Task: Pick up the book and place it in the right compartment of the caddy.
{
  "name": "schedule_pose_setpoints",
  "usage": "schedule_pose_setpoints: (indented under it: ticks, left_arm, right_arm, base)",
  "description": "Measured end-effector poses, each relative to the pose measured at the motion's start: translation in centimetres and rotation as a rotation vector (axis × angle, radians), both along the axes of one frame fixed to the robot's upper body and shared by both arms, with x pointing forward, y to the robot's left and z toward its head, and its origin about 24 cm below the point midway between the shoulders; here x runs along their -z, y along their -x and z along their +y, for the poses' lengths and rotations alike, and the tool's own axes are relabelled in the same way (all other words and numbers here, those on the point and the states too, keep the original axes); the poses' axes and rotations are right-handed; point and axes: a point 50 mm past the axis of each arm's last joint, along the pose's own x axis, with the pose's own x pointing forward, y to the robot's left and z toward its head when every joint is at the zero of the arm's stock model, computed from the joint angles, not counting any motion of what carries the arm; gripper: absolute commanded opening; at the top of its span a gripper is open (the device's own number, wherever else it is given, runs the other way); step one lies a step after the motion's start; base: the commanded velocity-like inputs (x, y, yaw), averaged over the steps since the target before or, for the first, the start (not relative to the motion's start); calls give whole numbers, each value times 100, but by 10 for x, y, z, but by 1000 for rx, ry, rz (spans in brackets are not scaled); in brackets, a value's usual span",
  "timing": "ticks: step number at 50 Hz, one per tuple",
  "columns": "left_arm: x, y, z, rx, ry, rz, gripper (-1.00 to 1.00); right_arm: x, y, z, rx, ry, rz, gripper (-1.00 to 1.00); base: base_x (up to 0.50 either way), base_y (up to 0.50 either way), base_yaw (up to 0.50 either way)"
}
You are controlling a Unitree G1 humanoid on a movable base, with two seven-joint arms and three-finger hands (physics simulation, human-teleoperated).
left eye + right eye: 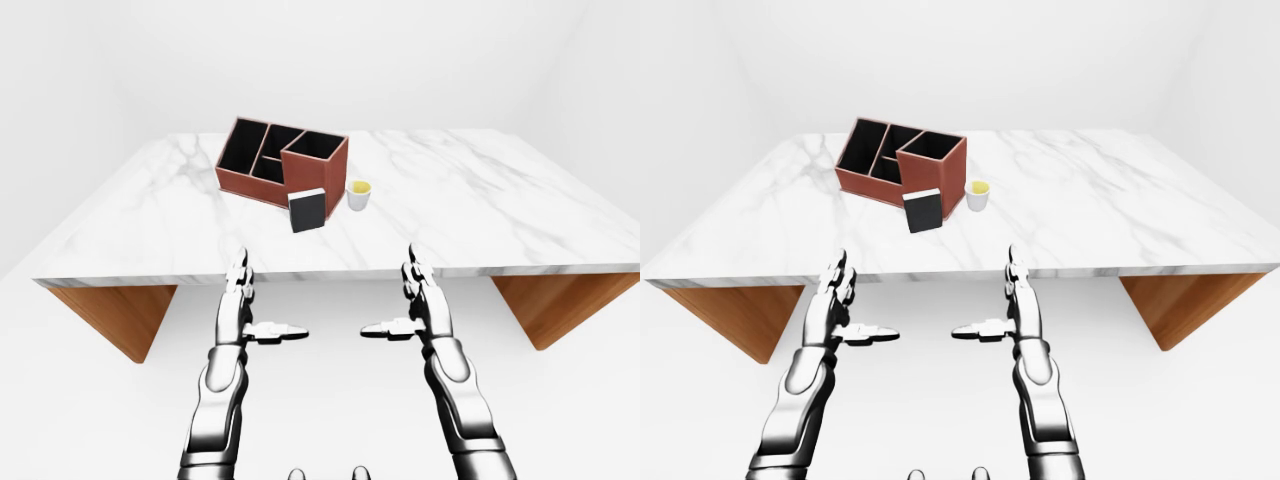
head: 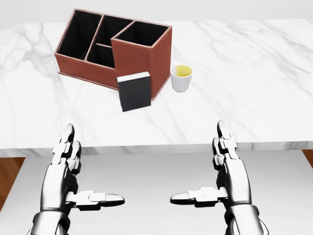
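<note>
Book [image 2: 134,91] upright against caddy [image 2: 137,56], well apart from both hands' spread, empty fingers [image 2: 67,139].

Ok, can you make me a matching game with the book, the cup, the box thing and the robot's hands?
Things:
1. book
2. cup
3. caddy
4. hands, left and right

Descriptions:
A. red-brown, with black compartments
B. open, held below the table edge
C. black, standing against the caddy's wall
D. white, yellow inside, to the right of the caddy

Pairs: 1-C, 2-D, 3-A, 4-B
</note>
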Motion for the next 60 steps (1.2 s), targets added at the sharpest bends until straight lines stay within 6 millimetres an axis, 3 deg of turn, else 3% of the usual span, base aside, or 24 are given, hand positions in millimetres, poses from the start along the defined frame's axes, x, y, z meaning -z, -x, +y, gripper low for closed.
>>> schedule_pose_setpoints:
  ticks: [18, 42, 60]
  left_arm:
    - [-12, 2, 11, -4, -5, -34, 100]
    - [-16, 9, 12, 5, -19, -58, 100]
    - [-20, 9, 14, 1, -27, -75, 100]
  right_arm:
    - [-8, 5, -3, -53, 8, -13, 100]
    - [-32, 11, -4, -95, 49, -85, 100]
    - [-59, 2, 0, -182, 168, -187, 100]
  base:
    - [0, 0, 0]
    - [0, 48, 0]
    - [0, 0, 0]
